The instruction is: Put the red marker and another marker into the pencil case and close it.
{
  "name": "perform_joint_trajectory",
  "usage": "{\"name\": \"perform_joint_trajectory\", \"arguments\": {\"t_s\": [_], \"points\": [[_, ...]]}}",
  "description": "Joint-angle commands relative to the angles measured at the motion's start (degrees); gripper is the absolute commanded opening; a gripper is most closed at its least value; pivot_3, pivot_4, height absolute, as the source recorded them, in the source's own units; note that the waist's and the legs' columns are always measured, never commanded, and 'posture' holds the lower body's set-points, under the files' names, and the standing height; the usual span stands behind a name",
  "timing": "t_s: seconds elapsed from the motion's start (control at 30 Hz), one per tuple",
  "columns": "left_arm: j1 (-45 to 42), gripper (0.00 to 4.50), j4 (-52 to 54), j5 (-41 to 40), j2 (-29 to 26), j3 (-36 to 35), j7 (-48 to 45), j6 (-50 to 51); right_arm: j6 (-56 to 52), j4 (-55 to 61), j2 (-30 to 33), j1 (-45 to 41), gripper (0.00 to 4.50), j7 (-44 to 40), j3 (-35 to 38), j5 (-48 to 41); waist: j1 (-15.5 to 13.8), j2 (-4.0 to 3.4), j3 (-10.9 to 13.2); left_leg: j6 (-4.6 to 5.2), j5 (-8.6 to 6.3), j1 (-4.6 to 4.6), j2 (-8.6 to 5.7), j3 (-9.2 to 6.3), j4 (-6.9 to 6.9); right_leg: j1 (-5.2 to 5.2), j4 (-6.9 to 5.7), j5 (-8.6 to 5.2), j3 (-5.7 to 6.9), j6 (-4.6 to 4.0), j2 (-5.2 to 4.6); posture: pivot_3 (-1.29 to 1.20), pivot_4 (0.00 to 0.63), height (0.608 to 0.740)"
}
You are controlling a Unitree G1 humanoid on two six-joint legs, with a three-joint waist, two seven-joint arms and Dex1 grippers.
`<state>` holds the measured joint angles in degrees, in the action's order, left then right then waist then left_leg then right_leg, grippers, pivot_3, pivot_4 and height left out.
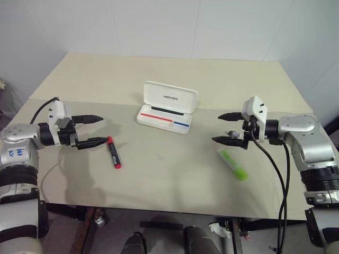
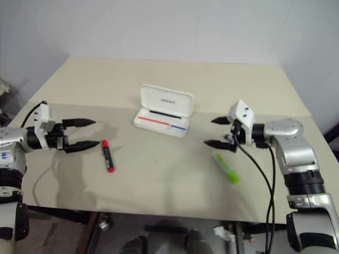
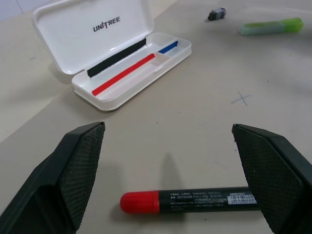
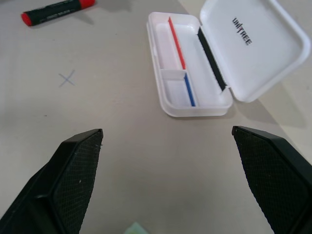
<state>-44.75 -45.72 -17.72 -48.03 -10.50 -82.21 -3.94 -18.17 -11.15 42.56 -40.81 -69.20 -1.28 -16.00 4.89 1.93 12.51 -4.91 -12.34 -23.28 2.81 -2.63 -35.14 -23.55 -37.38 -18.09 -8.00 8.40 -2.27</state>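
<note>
Item one, nearest your head camera: green marker [image 1: 233, 164], lying flat on the worktop [image 1: 159, 185] toward its front edge on your right. It sits just below and in front of your right pincer [image 1: 229, 127], which hangs above it with both fingers spread wide and nothing between them; judged as staged for a drop onto the barrel.

Item two: red marker [image 1: 114, 152], black barrel with red ends, lying flat on your left side, its far end just beside the lower fingertip of your left pincer [image 1: 98, 130]. That pincer is likewise released and empty. Your left wrist view has the barrel lying crosswise between the two pads [image 3: 78, 165], so the pincer must turn before it can bracket it.

Item three: pencil case [image 1: 167, 108], white, at mid-worktop between the two arms and farther back. Lid stands open on its rear hinge, tray facing up with red and blue stripes showing, no marker inside yet. Open toward you, it can take a marker from either side.

Item four: small dark object [image 3: 217, 13] near the green marker; not identifiable.

Status, as a judgement: neither marker lifted, case not yet closed; task at its start.
</note>
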Motion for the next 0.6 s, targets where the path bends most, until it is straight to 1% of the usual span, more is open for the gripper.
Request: {"name": "perform_joint_trajectory", "arguments": {"t_s": [0.03, 0.1, 0.23, 0.37, 0.6], "points": [[-2.3, 4.47, -0.6, 0.3, 0.2, 0.1, -0.4, -1.6, -0.7, 3.3, 0.8, 0.2, 4.50, 1.5, 3.3, -2.1, 0.0, 0.00, 0.0, 0.00, 0.00, 0.01, 0.00, 0.00, 0.00, 0.00, 0.00, 0.00, 0.00, 0.00, 0.00, 0.00, 0.150, 0.740], [-2.4, 4.47, -1.2, 0.4, 0.6, 0.2, -0.3, -2.5, -0.9, 4.3, 0.3, 1.0, 4.50, 2.1, 3.6, -2.6, -0.1, 0.00, 0.0, 0.00, 0.00, 0.01, 0.00, 0.00, 0.00, 0.00, -0.02, 0.00, 0.00, 0.00, 0.00, 0.00, 0.150, 0.740], [-0.7, 4.47, 1.1, -0.8, 0.7, -0.2, -0.9, -0.5, -2.7, 6.4, 0.2, 2.1, 4.50, 2.9, 2.9, -3.2, 0.0, 0.00, 0.0, 0.00, 0.00, 0.00, 0.00, 0.00, 0.01, 0.00, 0.01, 0.00, -0.01, 0.00, 0.00, 0.00, 0.150, 0.740], [0.4, 4.47, 1.6, -0.9, 0.2, -0.8, -0.6, -1.2, -2.8, 7.1, -2.6, 1.1, 4.50, 5.0, 1.4, -2.8, 0.1, 0.00, 0.0, 0.00, 0.00, 0.01, 0.01, 0.00, 0.02, -0.01, -0.02, 0.00, -0.01, 0.00, 0.02, 0.00, 0.150, 0.740], [4.8, 4.47, 6.0, -3.3, -1.0, -3.4, -0.7, 0.5, -5.6, 10.3, -8.8, 0.2, 4.50, 10.8, -4.7, 0.6, 0.0, 0.00, 0.0, 0.00, 0.00, 0.01, 0.02, 0.00, 0.02, -0.05, -0.03, 0.00, -0.03, -0.02, 0.03, 0.00, 0.150, 0.740]]}}
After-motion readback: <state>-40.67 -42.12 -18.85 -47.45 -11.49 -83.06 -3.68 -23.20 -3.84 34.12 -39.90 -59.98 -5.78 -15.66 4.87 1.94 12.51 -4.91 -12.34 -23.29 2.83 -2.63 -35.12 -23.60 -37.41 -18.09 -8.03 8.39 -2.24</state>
